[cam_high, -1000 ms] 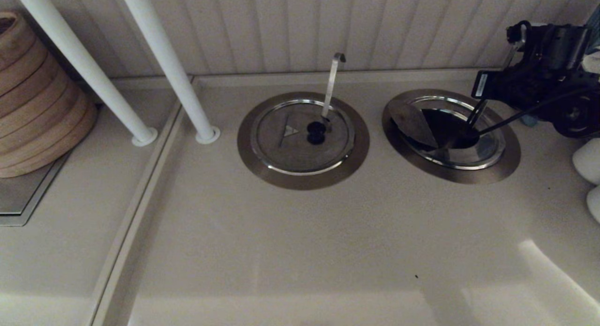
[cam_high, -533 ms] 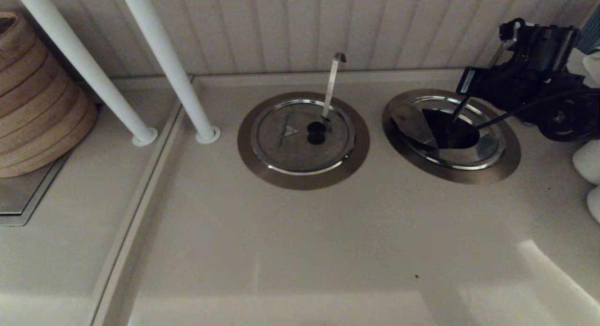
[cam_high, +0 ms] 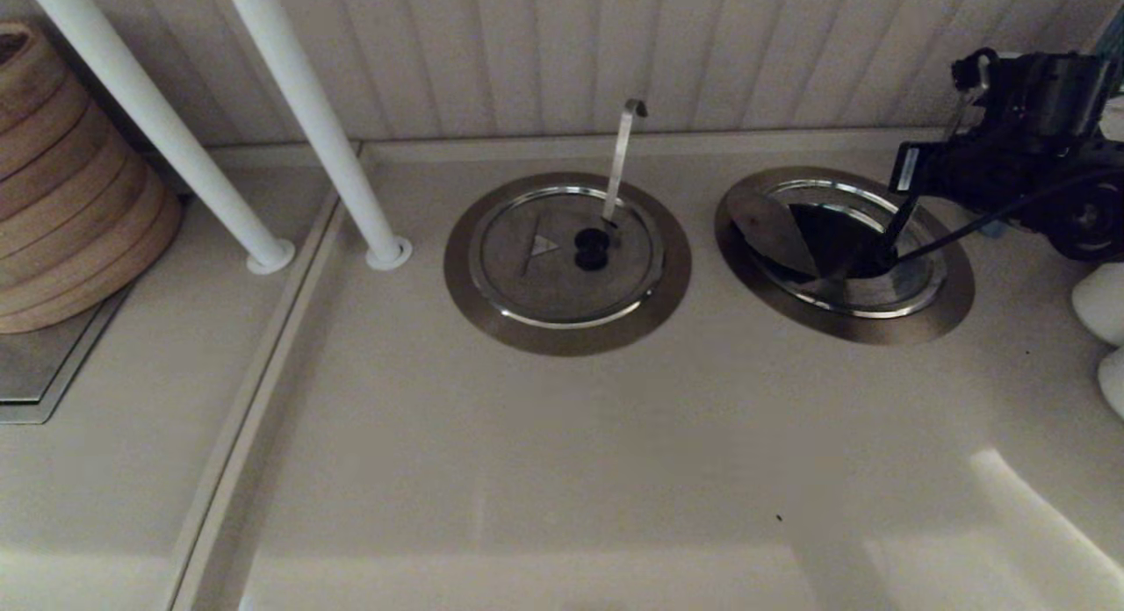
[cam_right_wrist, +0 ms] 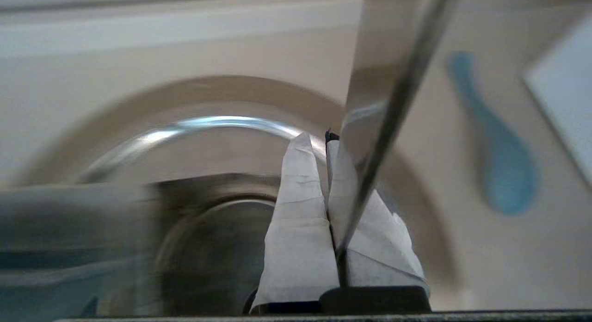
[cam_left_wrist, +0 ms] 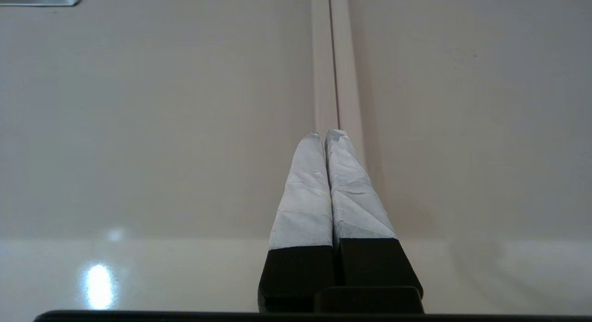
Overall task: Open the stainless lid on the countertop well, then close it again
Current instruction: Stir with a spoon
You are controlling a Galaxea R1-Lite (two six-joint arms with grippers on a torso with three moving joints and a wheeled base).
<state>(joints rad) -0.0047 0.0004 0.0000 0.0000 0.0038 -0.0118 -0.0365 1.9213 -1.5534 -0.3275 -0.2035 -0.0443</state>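
The stainless lid (cam_high: 773, 229) stands tilted in the left part of the countertop well (cam_high: 878, 330), showing as a pale steel wedge with a dark opening to its right. In the right wrist view the lid is a blurred grey slab (cam_right_wrist: 69, 220) beside the open well (cam_right_wrist: 208, 248). My right gripper (cam_high: 909, 190) hovers over the well's right rim. Its taped fingers (cam_right_wrist: 300, 211) are pressed together, and the straight steel handle (cam_right_wrist: 370, 81) runs along the right finger. The lid's knob is hidden. My left gripper (cam_left_wrist: 326, 133) is shut over bare counter, out of the head view.
The twin lid (cam_high: 527, 277) with its hook-tipped handle (cam_high: 623, 154) lies closed to the left. Two white posts (cam_high: 316, 119) and stacked bamboo steamers (cam_high: 70, 181) stand far left. White objects (cam_high: 1102, 304) sit at the right edge, with a blue spoon (cam_right_wrist: 504, 174) near the well.
My right gripper swung left over the well, then came back right to about where it began. The lid's pale wedge has not visibly shifted.
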